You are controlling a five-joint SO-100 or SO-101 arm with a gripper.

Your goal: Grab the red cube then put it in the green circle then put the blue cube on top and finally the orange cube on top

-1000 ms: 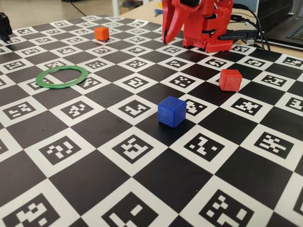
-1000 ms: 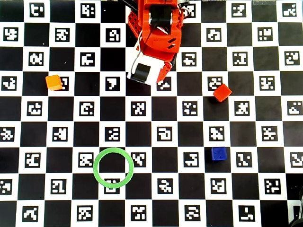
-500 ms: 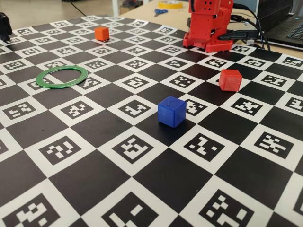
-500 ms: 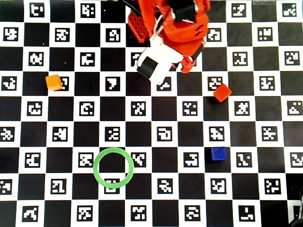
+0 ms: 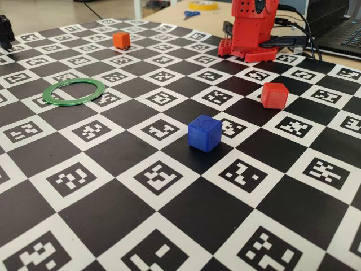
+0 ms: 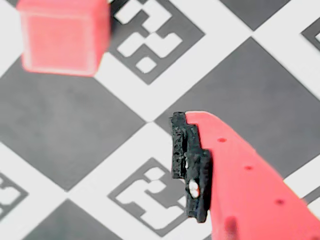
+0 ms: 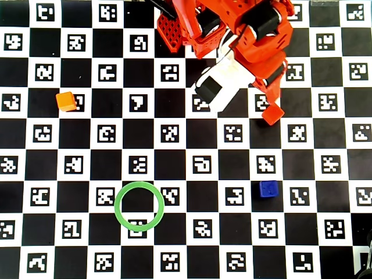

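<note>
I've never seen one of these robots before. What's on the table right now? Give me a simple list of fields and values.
surface: checkered mat with printed square codes
red cube: on the mat, right side of the overhead view, just under the arm's tip
blue cube: on the mat, below the red cube in the overhead view
orange cube: on the mat, far left in the overhead view
green circle: flat ring, nothing inside it
gripper: above the mat, holding nothing; only one finger shows in the wrist view
stacking: not started
</note>
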